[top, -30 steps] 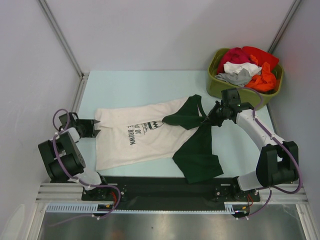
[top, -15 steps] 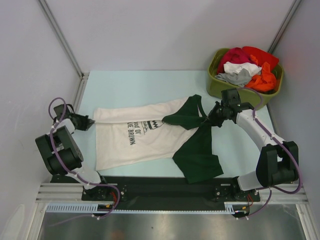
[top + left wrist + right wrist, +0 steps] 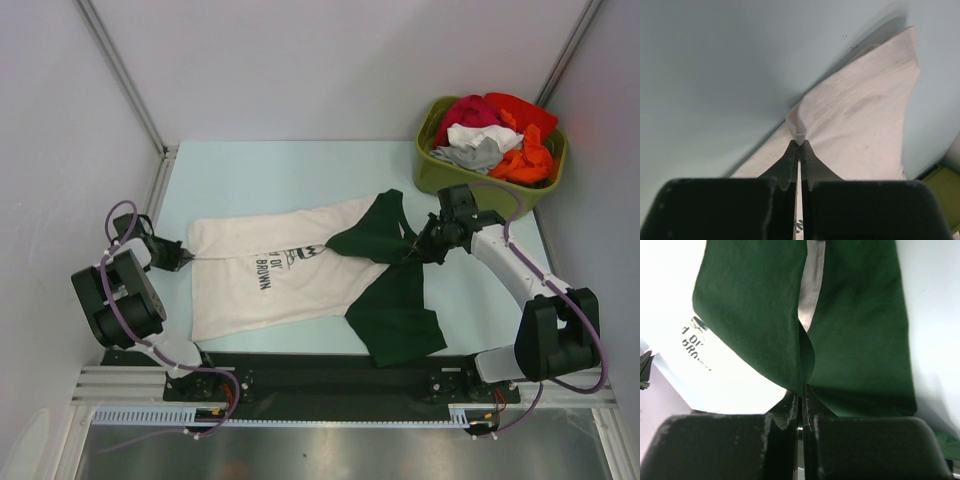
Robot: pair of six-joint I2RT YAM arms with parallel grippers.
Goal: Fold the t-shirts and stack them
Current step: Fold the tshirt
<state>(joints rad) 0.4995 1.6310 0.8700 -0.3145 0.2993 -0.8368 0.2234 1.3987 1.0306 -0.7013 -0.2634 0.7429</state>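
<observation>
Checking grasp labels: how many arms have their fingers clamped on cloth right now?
2. The left fingers pinch the cream hem at the left end of the t-shirt. The right fingers pinch the dark green fabric at its right end, near the tub.

This is a robotics lab test cell: plain white wall panels (image 3: 300,70) framed by aluminium struts (image 3: 120,75) box in a pale blue table (image 3: 260,180). A left arm (image 3: 135,305) and a right arm (image 3: 515,262), trailing purple cables (image 3: 122,210), stand on a black base plate (image 3: 330,372) and aluminium rail (image 3: 110,383).
</observation>
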